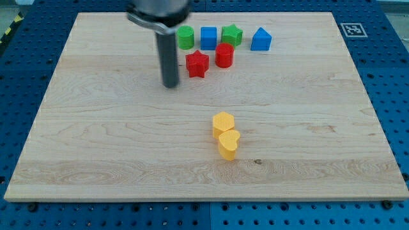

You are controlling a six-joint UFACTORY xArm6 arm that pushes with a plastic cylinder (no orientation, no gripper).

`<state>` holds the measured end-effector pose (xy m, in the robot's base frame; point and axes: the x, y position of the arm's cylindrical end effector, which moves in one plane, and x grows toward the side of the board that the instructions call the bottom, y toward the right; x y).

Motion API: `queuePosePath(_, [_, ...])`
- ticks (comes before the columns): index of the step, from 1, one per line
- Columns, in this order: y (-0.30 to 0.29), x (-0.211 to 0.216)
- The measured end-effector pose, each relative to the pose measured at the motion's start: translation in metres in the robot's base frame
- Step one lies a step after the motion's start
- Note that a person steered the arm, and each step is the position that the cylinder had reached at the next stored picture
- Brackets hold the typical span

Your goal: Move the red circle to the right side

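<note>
The red circle [224, 55] stands near the view's top centre, touching or nearly touching the red star [197, 63] on its left. My tip [170, 85] rests on the board to the left of the red star, a short gap away, and further left of the red circle. The dark rod rises from it toward the view's top.
A row behind the red blocks holds a green circle [186, 37], a blue cube [208, 37], a green star [232, 34] and a blue house-shaped block [261, 39]. A yellow hexagon [223, 122] and a yellow heart [228, 143] sit together at lower centre. The wooden board [96, 140] ends at blue pegboard.
</note>
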<state>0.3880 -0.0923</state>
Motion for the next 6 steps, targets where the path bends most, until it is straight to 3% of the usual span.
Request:
queuePosePath(1, [-0.017, -0.022])
queuePosePath(6, [0.133, -0.056])
